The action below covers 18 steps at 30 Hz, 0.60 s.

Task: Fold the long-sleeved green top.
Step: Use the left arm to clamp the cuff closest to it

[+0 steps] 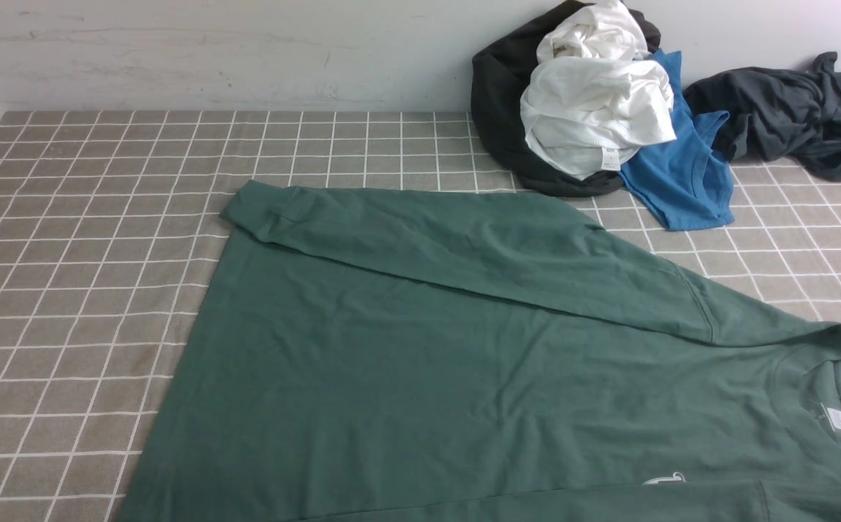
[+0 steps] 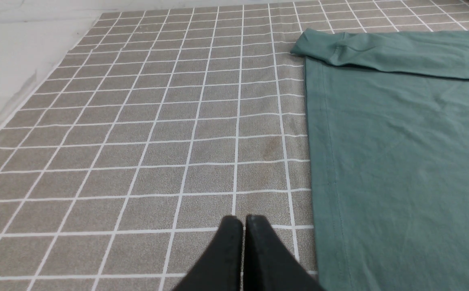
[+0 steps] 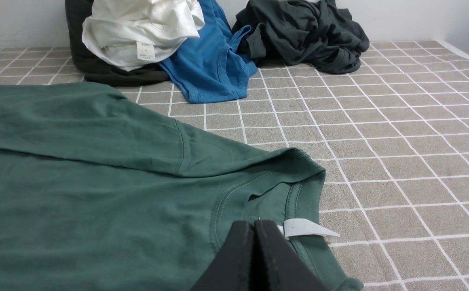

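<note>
Green long-sleeved top [image 1: 420, 362] lies crosswise, collar [image 1: 837, 377] rightward

You see the green long-sleeved top [image 1: 420, 348] as soft, matt knit cloth, lightly creased, with a ribbed collar [image 3: 217, 214] and a smooth white label [image 3: 307, 228]. The surface [image 2: 137, 141] has a grainy, matt grey-brown covering with thin white grid lines. The left tool [image 2: 242, 221] and right tool [image 3: 254, 224] look like matt black plastic.

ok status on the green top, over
Left gripper shut, empty, over the tablecloth. Right gripper shut, empty, by the collar. Green top flat, both sleeves folded across. Clothes pile at far wall, not on it.
</note>
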Tool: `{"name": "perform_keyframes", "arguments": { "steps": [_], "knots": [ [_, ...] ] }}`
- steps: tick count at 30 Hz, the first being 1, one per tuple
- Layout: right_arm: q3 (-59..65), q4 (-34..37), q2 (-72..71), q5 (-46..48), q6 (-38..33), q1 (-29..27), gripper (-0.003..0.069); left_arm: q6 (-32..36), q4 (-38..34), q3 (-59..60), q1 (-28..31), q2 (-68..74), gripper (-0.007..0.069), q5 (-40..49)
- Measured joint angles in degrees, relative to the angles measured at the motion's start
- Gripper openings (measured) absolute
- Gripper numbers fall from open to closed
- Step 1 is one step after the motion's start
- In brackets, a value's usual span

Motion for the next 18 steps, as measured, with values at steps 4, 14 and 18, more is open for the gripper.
{"name": "perform_keyframes", "arguments": {
  "steps": [4,14,18],
  "knots": [
    [0.0,-0.1,0.0,0.0,0.0,0.0,-0.0014,0.0,0.0,0.0,0.0,0.0,-0.0007,0.0],
    [0.0,-0.1,0.0,0.0,0.4,0.0,-0.0014,-0.7,-6.3,0.0,0.0,0.0,-0.0007,-1.9],
    [0.0,-0.1,0.0,0.0,0.5,0.0,-0.0014,-0.9,-8.7,0.0,0.0,0.0,-0.0007,-2.4]
  ]
}}
